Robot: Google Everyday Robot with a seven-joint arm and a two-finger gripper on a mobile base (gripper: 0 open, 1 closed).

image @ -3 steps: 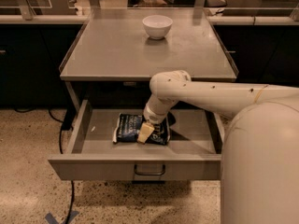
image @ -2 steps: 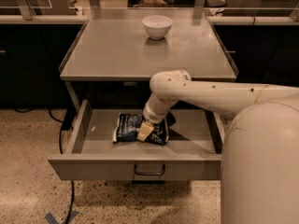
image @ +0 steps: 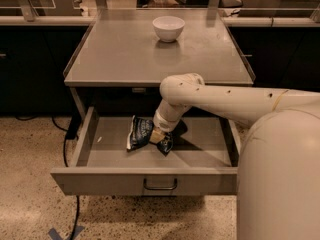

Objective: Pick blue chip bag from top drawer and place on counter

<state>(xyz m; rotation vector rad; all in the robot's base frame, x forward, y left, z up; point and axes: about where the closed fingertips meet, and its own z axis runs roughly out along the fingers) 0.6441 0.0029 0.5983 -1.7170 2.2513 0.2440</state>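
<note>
- Floor (image: 30, 184): speckled beige, hard surface.
- Cabinets (image: 30, 64): long, dark, with pale tops, along the rear at left and right.
- Cable (image: 64, 159): black, trailing onto the floor at left.
- Tape (image: 59, 232): blue, on the floor, bottom left.
- Gripper (image: 159, 135): low inside the open drawer (image: 145, 181).

Looks down on the counter (image: 125, 59), grey metal, with a white bowl (image: 168, 28) upright near its far edge. Finds the top drawer (image: 115, 180) pulled wide open beneath it, dark bar handle (image: 160, 186) centred on the front panel. Follows the pale arm (image: 225, 98) in from the right, bending down past the counter's front edge into the drawer. Places the gripper (image: 157, 136) near the drawer's middle, clamped on the blue chip bag (image: 140, 130), crumpled and tipped up at its left side. Notes a dark cable (image: 65, 149) on the speckled floor (image: 25, 184) left of the drawer.
</note>
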